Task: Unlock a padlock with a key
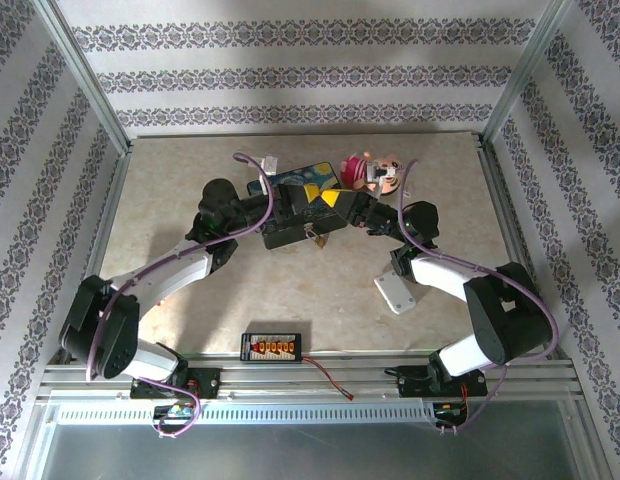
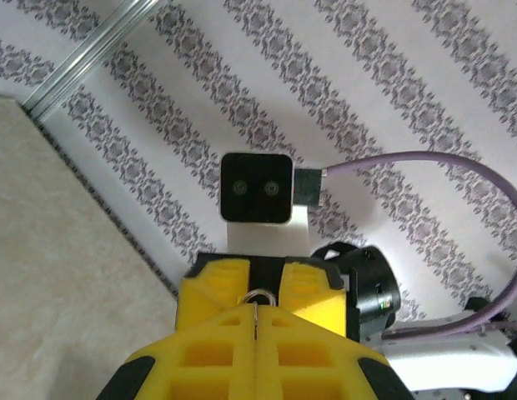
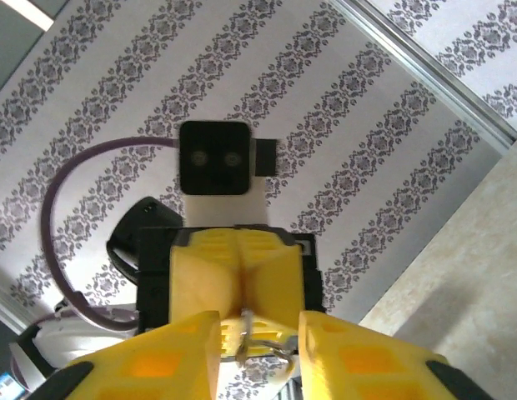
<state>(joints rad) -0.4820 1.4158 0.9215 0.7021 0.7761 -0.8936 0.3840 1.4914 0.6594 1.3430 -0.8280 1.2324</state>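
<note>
now, left gripper (image 2: 257, 310) clamped on padlock (image 1: 315, 238), right gripper (image 3: 258, 327) slightly open around key (image 3: 260, 343)

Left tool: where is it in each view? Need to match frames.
Top: left tool at table centre, yellow tips just above the brass padlock in the picture.
Left wrist: tool bottom centre, shut.
Right wrist: tool centre, facing the lens.
Shared landmark: striped wallpaper.

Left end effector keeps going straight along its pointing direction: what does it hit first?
A small silvery ring right at its fingertips, then apparently at once the right end effector, facing it head-on.
</note>
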